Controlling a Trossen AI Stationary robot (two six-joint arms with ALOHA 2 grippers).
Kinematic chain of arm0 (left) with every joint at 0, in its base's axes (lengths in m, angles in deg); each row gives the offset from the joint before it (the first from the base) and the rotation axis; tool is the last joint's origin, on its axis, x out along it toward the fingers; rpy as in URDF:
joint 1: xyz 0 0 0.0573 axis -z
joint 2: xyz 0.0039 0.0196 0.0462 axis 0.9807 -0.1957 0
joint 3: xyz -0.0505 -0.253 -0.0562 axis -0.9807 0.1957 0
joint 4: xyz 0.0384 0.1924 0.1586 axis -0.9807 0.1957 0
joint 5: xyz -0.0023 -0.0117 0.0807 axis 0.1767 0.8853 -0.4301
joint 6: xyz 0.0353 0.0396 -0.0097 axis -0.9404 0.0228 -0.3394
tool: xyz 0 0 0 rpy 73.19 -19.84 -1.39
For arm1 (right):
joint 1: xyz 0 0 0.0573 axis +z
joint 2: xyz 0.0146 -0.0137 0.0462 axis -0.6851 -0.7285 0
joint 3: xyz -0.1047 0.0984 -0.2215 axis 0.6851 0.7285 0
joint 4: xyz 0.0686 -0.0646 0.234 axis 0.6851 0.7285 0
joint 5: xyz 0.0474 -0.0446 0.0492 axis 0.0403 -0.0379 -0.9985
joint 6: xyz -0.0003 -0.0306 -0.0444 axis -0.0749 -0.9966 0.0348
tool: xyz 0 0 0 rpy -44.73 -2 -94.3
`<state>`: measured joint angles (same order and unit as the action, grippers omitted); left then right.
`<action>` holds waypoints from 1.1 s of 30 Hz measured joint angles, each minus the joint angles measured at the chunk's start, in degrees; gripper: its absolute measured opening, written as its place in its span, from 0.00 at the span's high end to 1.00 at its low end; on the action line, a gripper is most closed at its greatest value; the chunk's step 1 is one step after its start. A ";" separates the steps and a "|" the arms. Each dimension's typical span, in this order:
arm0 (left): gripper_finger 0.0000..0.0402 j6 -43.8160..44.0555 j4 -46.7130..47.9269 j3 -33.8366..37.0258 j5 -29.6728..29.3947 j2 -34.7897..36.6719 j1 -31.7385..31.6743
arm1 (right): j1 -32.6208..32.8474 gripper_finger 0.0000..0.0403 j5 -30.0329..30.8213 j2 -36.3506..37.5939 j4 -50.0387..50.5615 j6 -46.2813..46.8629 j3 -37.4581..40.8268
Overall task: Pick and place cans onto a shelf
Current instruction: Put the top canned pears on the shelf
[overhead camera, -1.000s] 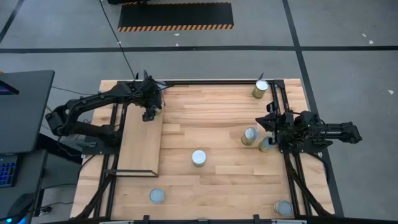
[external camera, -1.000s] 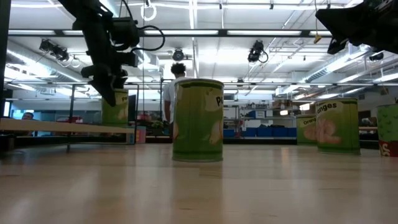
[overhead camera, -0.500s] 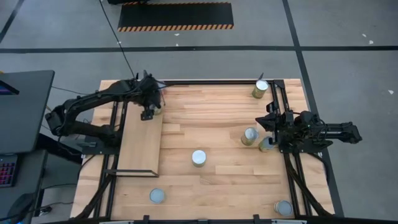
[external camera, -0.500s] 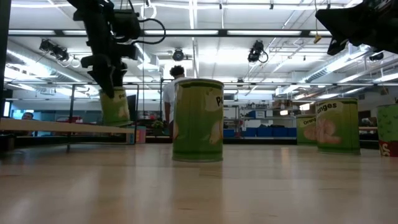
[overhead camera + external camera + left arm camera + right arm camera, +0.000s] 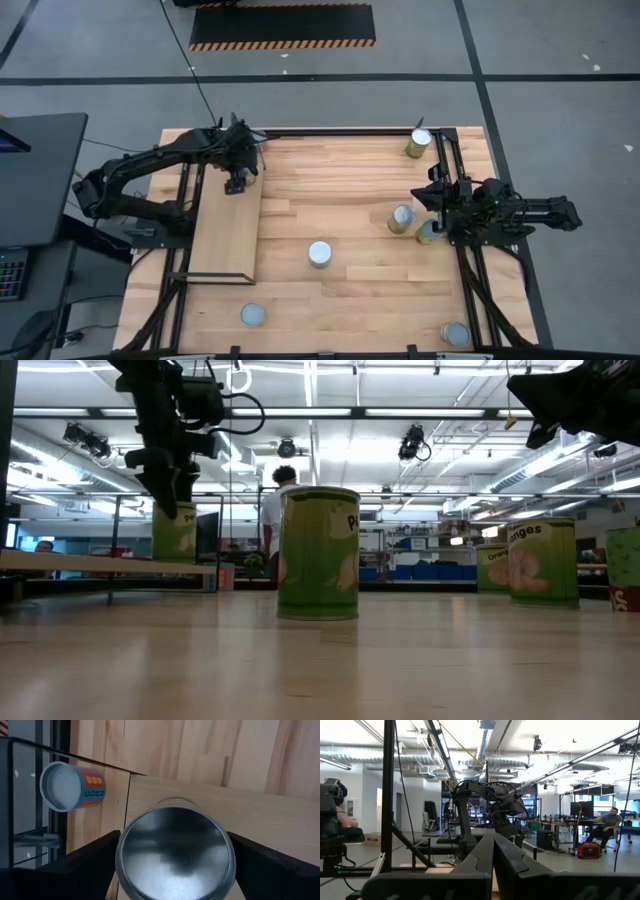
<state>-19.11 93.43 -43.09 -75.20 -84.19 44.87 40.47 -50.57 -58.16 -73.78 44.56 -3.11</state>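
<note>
Can upright at the shelf's far end, left gripper over it.

Olive-sided tin can with shiny silver round top (image 5: pixel 176 854) stands on the pale plywood shelf board with thin black frame (image 5: pixel 225 240), at its far end; left gripper (image 5: pixel 238 177) directly above, a dark finger (image 5: pixel 85 866) on either side of the can's rim, spread wide. Cannot tell whether they touch the tin. In the low view the can (image 5: pixel 174 532) sits on the board's edge under the arm. Red-and-yellow labelled tin (image 5: pixel 70 785) stands beside the shelf. Other cans stand on the plank-striped wooden tabletop (image 5: pixel 330 300), one mid-table (image 5: pixel 319 254). Right gripper (image 5: pixel 432 196) waits at the right side, fingers pressed together, empty.
</note>
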 joint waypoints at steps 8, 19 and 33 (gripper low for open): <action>0.12 -0.93 0.55 0.00 0.63 0.02 0.00 | 0.00 0.97 0.00 0.00 0.02 -0.05 0.00; 0.12 1.40 -0.89 0.00 1.65 -0.11 0.02 | 0.00 0.97 -0.02 0.00 0.02 0.04 0.00; 0.12 1.82 0.24 -0.11 4.56 -1.25 -0.74 | -0.02 0.97 -0.02 0.00 0.02 0.08 0.00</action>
<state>-17.29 93.67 -43.20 -70.64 -85.44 44.12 40.45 -50.59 -58.16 -73.76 44.65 -3.11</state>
